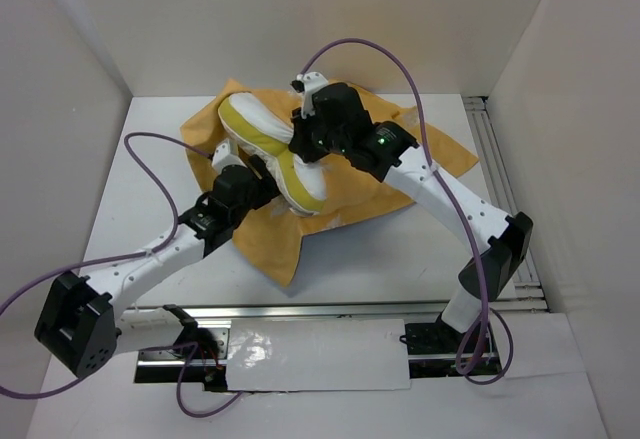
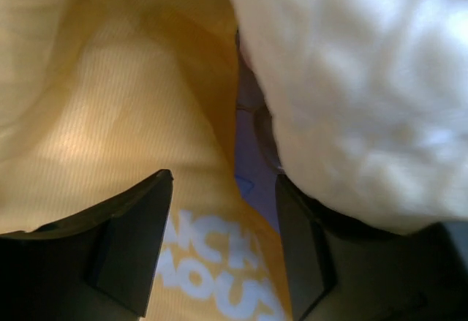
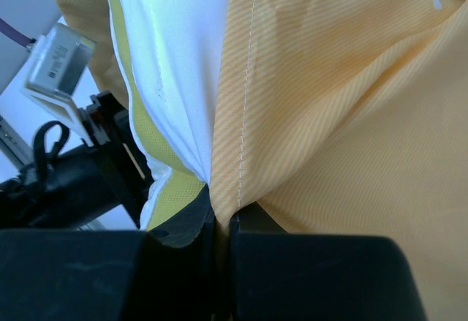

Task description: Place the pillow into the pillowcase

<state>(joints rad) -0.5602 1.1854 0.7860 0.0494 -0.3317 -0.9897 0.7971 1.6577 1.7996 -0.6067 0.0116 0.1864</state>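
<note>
Top external: pillow [image 1: 265, 139] lies diagonal, just beside wide-open left end effector [image 1: 265, 167]; right end effector [image 3: 223, 218] pinches pillowcase [image 3: 329, 102] seam against pillow.

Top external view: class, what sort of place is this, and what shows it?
Probably a robot lab test cell, not a bedroom: white panels box in a white table, the left arm and right arm stand at a metal rail, and purple cables loop loose.

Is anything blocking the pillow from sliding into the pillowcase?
Nothing separate shows. Only loose orange cloth of the pillowcase bunches against the pillow, where the right tool pinches a fold. The left tool stands open beside the pillow.
</note>
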